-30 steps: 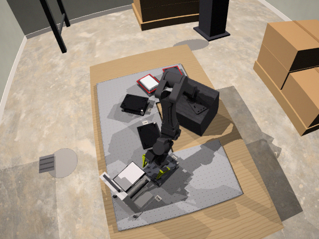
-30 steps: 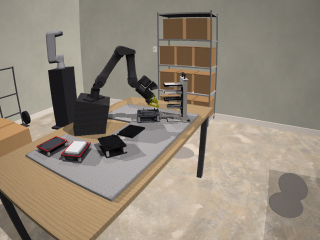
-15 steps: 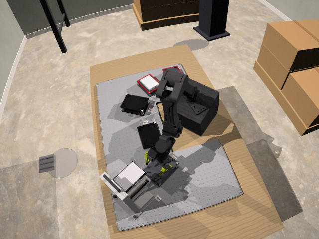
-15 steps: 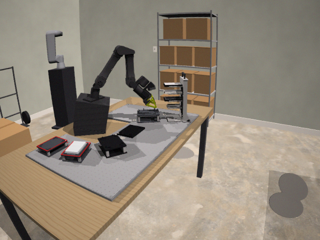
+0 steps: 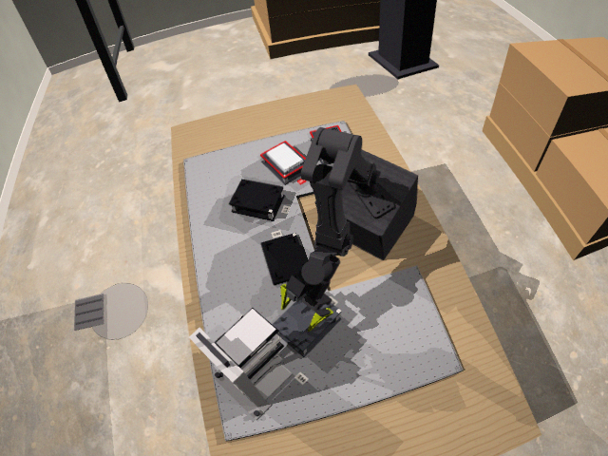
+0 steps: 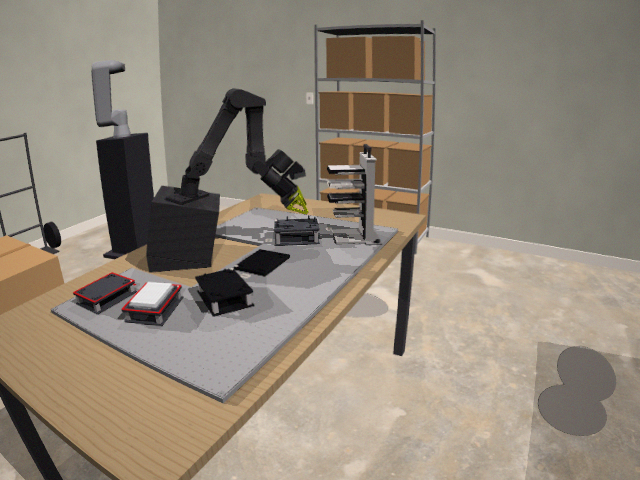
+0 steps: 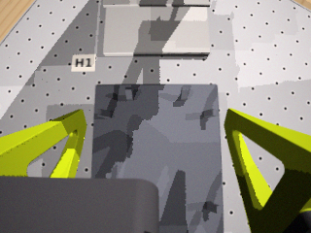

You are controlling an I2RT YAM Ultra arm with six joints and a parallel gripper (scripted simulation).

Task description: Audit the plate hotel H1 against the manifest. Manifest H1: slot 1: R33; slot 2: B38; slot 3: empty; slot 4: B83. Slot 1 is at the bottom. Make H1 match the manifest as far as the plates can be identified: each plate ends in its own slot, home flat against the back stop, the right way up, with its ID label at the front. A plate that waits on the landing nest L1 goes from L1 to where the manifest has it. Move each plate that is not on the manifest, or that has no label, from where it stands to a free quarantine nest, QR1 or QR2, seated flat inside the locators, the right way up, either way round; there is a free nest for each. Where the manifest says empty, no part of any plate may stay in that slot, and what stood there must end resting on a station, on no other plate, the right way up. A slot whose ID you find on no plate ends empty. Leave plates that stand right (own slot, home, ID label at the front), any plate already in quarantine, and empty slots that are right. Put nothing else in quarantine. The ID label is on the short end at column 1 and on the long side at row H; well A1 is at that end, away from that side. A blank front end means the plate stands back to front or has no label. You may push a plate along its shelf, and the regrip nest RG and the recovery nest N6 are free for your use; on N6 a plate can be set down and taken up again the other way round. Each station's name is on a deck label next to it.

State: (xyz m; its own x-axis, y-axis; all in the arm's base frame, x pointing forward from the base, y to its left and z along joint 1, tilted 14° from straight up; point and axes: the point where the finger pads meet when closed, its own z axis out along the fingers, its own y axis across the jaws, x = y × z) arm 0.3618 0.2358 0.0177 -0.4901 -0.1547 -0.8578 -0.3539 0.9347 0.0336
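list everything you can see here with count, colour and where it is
table: 1, wood, centre of room
deck plate: 1, grey, perforated, on the table
plate hotel: 1, grey post with shelves, far end of deck
red-rimmed nests: 2, near end of deck; one bears a white plate
black nests: 2 raised, one mid-deck, one before the hotel
black flat pad: 1, mid-deck
shelf rack: 1, grey, brown boxes, by the wall
arm pedestal: 1, black, on the table
pincer: 1, yellow-green fingers, open, above the nest before the hotel

Black arm (image 6: pixel 222 124) – yellow-green hand (image 6: pixel 298 204)
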